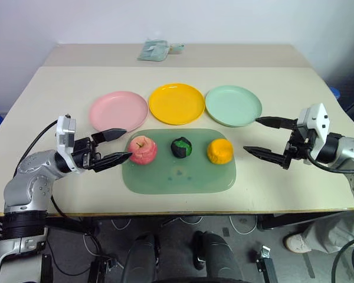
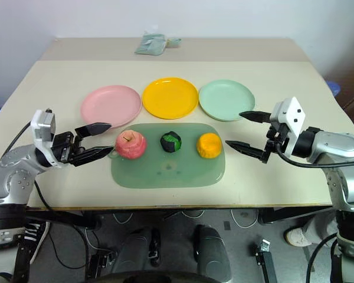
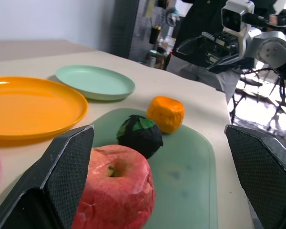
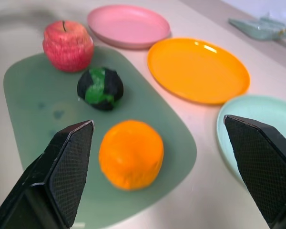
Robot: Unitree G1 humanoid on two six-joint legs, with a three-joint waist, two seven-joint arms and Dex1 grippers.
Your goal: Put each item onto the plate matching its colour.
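Bright even light, soft shadows; glare on yellow plate [image 4: 198, 69]

A pale beige table [image 1: 59, 100] is standing against a plain white wall [image 1: 224, 20], a second tabletop [image 1: 94, 54] adjoining behind. Dark cables [image 1: 124, 227] are lying on what is probably grey floor.

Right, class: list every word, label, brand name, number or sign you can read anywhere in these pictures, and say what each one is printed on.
None: no readable text anywhere.
The pink plate, yellow plate, mint plate and green mat are plain.
The apple, green-and-black ball and orange lump carry no labels.
The pale packet at the table's far edge is too small to show any print.
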